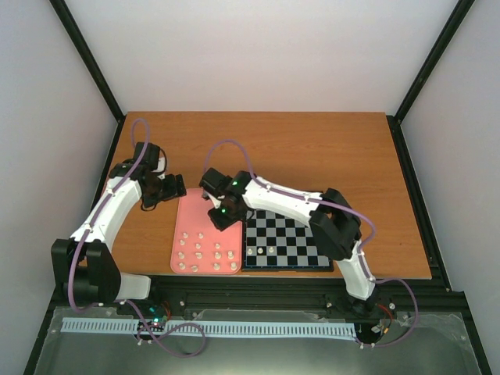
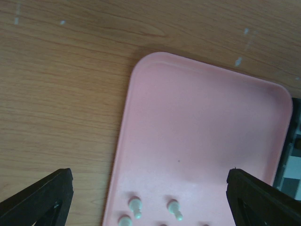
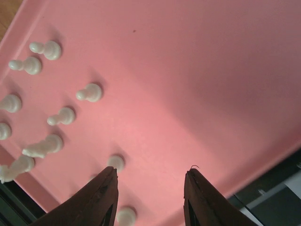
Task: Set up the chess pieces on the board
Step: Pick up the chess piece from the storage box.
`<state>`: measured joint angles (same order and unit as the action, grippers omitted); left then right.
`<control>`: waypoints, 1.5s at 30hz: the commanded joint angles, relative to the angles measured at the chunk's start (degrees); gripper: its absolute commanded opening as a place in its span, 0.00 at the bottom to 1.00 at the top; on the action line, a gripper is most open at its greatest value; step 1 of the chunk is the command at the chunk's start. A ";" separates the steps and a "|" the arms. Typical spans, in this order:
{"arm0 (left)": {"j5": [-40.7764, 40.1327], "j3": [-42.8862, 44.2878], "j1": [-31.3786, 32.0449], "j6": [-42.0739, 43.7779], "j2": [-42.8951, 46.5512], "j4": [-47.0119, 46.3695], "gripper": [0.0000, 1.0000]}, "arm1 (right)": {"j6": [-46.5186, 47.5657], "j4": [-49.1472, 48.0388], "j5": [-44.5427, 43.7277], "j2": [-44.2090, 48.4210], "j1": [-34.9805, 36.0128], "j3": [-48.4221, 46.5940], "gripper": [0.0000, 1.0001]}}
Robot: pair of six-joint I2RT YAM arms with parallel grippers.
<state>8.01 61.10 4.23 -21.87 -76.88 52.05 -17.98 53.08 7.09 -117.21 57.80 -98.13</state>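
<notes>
Several cream-white chess pieces [image 1: 207, 254] stand at the near end of a pink tray [image 1: 195, 215]. Three more stand on the board [image 1: 291, 234] along its near left squares. My right gripper [image 1: 223, 216] hangs open and empty over the tray's right side. In the right wrist view its jaws [image 3: 151, 172] are spread above bare tray [image 3: 188, 70], with pieces [image 3: 91, 92] to the left. My left gripper [image 1: 169, 187] is open and empty beside the tray's far left corner. The left wrist view [image 2: 149, 175] shows three pieces [image 2: 135, 205] below it.
The board lies flush against the tray's right edge, and its dark rim shows in the right wrist view [image 3: 277, 197] and the left wrist view [image 2: 291, 160]. The wooden table [image 1: 312, 148] extends behind both. A black frame [image 1: 406, 195] borders the table.
</notes>
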 commanded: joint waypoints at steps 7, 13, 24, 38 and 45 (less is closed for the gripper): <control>-4.92 4.50 -4.00 -5.27 -3.47 3.43 1.00 | 2.61 0.62 5.65 -5.71 3.58 -4.90 0.37; -5.63 6.54 -4.28 -6.39 -5.25 4.10 1.00 | 1.95 0.65 7.51 -5.30 3.90 -0.50 0.38; -4.28 6.32 -4.23 -6.18 -5.68 3.62 1.00 | 2.38 1.19 8.74 -8.05 3.99 -1.85 0.39; -3.76 5.87 -4.28 -5.82 -5.64 3.17 1.00 | 3.48 2.91 9.17 -11.35 4.07 -4.78 0.29; -2.92 5.65 -4.25 -5.64 -6.00 2.89 1.00 | 3.13 3.49 7.69 -10.85 4.12 -4.68 0.03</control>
<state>4.29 65.34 0.34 -27.24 -82.39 55.09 -14.79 55.66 15.99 -127.68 61.39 -101.80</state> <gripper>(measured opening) 0.998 0.067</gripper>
